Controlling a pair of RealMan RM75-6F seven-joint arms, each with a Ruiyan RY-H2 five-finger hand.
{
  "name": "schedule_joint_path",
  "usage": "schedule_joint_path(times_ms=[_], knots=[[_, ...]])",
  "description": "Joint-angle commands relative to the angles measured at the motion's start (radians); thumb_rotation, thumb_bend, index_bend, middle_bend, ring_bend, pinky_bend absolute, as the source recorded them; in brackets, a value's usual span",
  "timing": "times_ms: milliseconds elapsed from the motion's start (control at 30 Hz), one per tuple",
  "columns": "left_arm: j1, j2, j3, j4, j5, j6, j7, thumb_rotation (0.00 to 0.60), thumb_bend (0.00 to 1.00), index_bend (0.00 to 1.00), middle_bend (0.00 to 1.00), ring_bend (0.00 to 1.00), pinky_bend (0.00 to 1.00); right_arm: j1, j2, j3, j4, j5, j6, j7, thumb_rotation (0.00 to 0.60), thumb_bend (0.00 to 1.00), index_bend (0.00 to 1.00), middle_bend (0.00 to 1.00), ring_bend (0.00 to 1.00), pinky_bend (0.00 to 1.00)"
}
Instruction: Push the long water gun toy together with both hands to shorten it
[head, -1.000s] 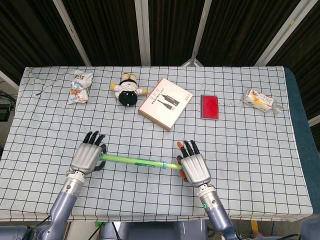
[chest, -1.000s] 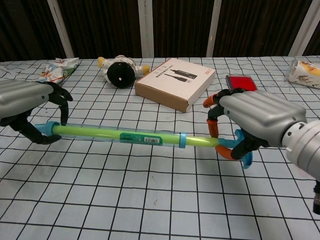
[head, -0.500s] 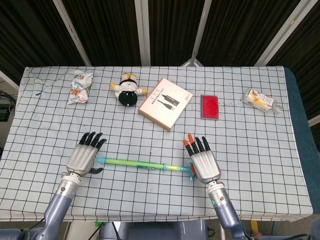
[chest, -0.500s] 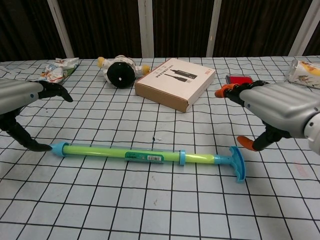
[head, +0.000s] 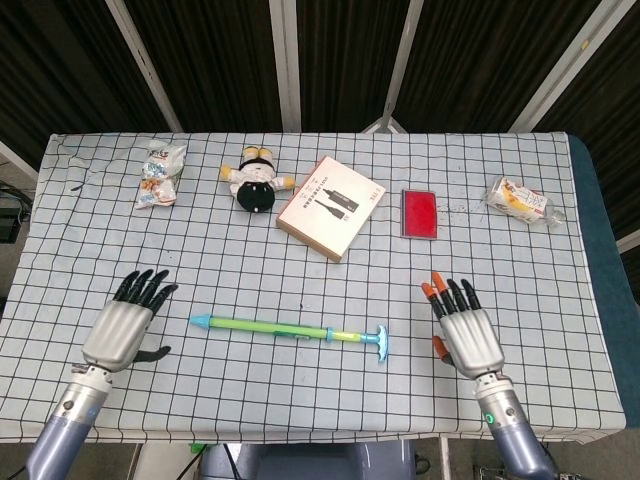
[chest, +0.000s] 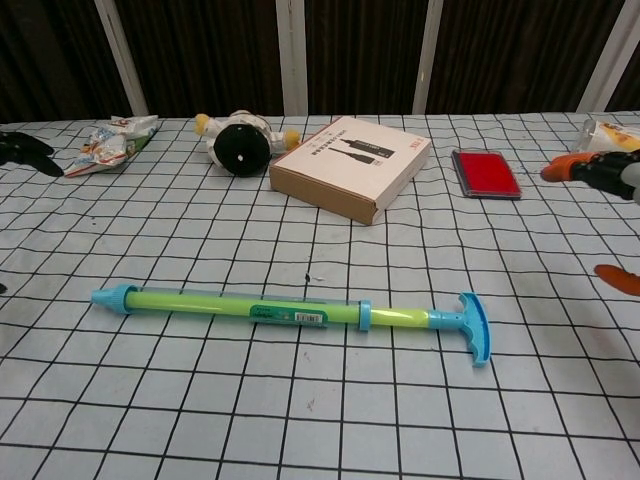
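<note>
Your water gun (chest: 290, 312) looks like glossy translucent plastic; the desk (head: 520, 270) wears matt checked cloth; the box (head: 330, 207) seems smooth cardboard.

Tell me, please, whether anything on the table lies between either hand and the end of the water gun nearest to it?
Nothing visible does. The left hand has only bare checked cloth between it and the nozzle tip of the water gun, and the right hand likewise towards the T-handle. The box, doll and red case lie farther back.

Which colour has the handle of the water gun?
Light blue; the handle of the water gun shows best in the chest view.
</note>
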Motion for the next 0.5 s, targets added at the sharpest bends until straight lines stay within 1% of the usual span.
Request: schedule_joint_path(times_ms=[33, 167, 267, 400, 500], knots=[[0.073, 0.075, 0.055, 0.032, 0.111, 0.088, -0.101, 0.6, 0.2, 0.16, 0.02, 0.0, 0.0, -0.076, 0.095, -0.062, 0.048, -0.113, 0.078, 0.136, 0.6, 0.45, 0.0, 0.0, 0.0, 0.0], [0.155, 0.101, 0.093, 0.103, 0.207, 0.191, -0.223, 0.6, 0.2, 0.15, 0.02, 0.0, 0.0, -0.143, 0.15, -0.093, 0.119, -0.189, 0.16, 0.277, 0.6, 0.45, 0.0, 0.0, 0.0, 0.0], [0.208, 0.098, 0.107, 0.17, 0.242, 0.247, -0.292, 0.6, 0.2, 0.13, 0.01, 0.0, 0.0, -0.189, 0.166, -0.098, 0.178, -0.234, 0.227, 0.366, 0.6, 0.45, 0.0, 0.0, 0.0, 0.0], [0.264, 0.1, 0.103, 0.241, 0.256, 0.307, -0.359, 0.6, 0.2, 0.09, 0.0, 0.0, 0.0, -0.249, 0.167, -0.088, 0.283, -0.284, 0.333, 0.463, 0.6, 0.45, 0.0, 0.0, 0.0, 0.0], [0.293, 0.099, 0.091, 0.294, 0.254, 0.333, -0.401, 0.6, 0.2, 0.06, 0.0, 0.0, 0.0, -0.289, 0.161, -0.083, 0.359, -0.293, 0.379, 0.527, 0.6, 0.45, 0.0, 0.0, 0.0, 0.0]])
